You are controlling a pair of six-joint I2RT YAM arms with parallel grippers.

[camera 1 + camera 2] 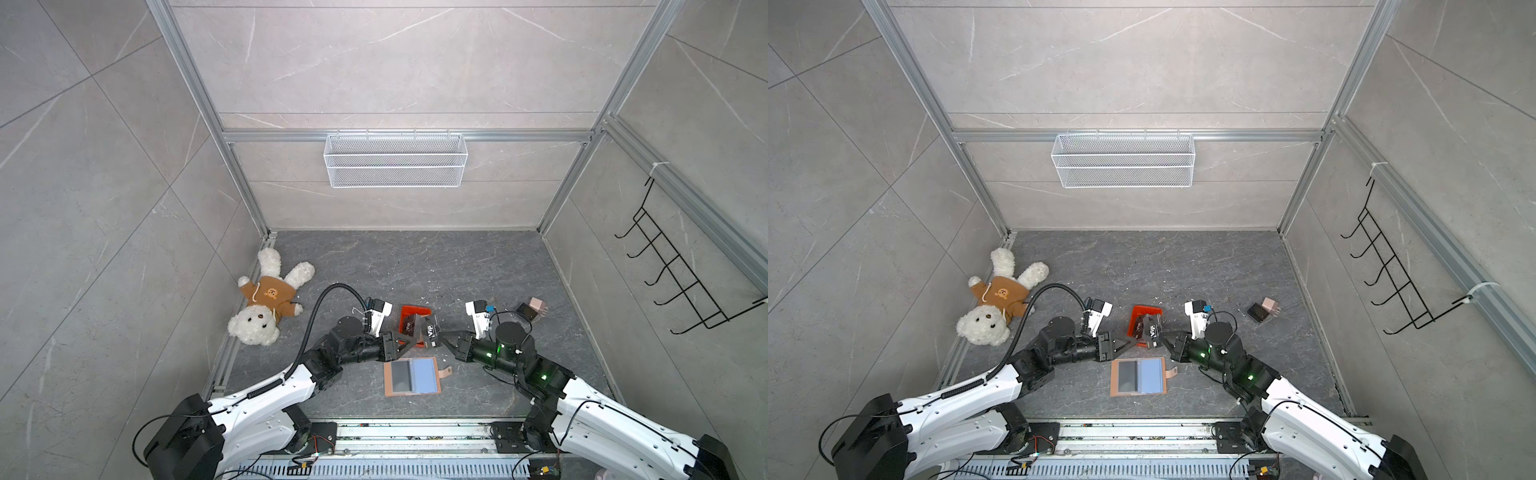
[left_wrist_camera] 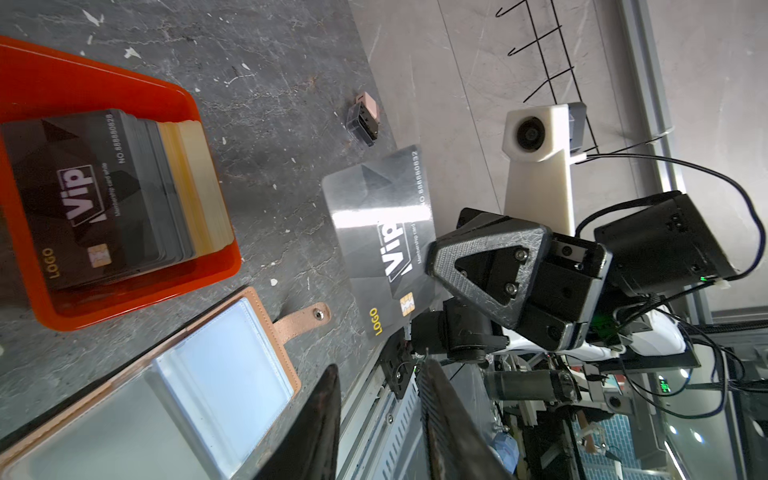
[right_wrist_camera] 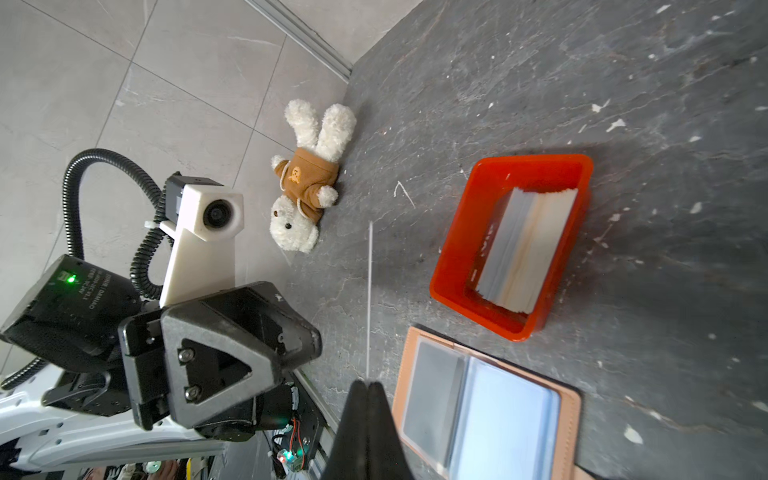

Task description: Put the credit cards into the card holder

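The right gripper is clamped on one card and holds it tilted in the air, at the near right corner of the tray as the top views show it. The left gripper has its jaws apart with nothing between them. Its tips are just beside the card at 9 o'clock, and the wrist views show them apart from it.

Take 12 o'clock as the back wall in both top views. The holder lies flat and open near the front edge of the table, at 6 o'clock from both grippers. Its tab sticks out at 3 o'clock. The tray stands at 12 o'clock from the holder, with a narrow strip between them. Bare table runs from the tray to the back wall. The bear lies at 10 o'clock by the left edge and the blocks at 2 o'clock, both well apart from the holder.

The card is black with white "VIP", yellow "LOGO" and a gold chip, and a band of glare crosses it. The stack in the tray leans, with a black card in front and tan edges behind. The holder is pinkish-tan with two clear sleeves, one grey and one bluish.
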